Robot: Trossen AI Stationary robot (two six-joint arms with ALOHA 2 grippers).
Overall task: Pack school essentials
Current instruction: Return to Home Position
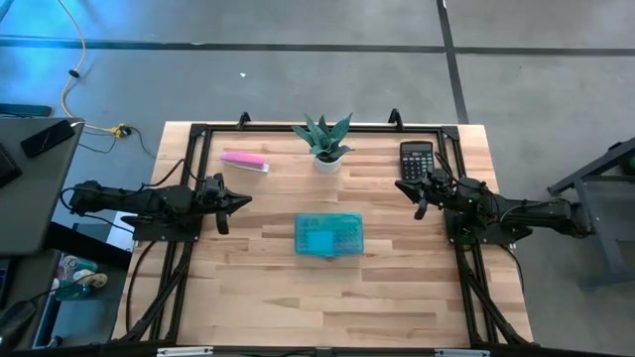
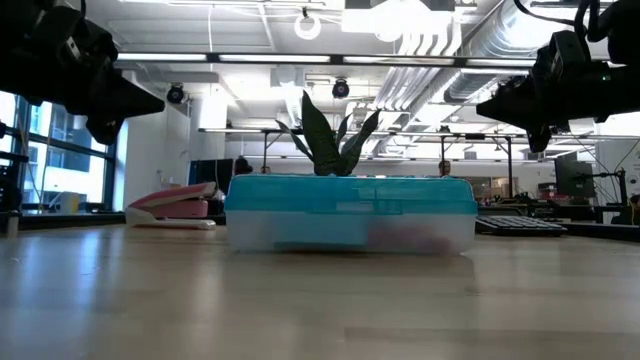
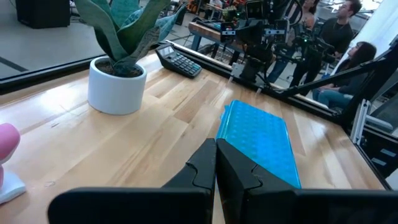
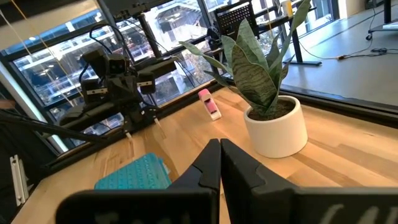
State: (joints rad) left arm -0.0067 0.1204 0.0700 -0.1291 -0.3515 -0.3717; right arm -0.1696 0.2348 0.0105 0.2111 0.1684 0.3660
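A closed teal plastic case (image 1: 329, 236) lies flat in the middle of the table; it also shows in the low view (image 2: 350, 212), the left wrist view (image 3: 258, 140) and the right wrist view (image 4: 134, 174). Loose pencils, pen, scissors, crayon box, notepad and eraser are out of view. My left gripper (image 1: 241, 200) hovers shut at the table's left side, above the wood (image 3: 216, 171). My right gripper (image 1: 405, 188) hovers shut at the right side, near the calculator (image 4: 221, 162). Both point toward the case and touch nothing.
A potted plant in a white pot (image 1: 325, 147) stands at the far middle. A black calculator (image 1: 417, 159) lies far right, a pink-and-white bar-shaped item (image 1: 244, 161) far left. Bare wood lies near the table's front edge. People sit beyond the table (image 3: 339, 37).
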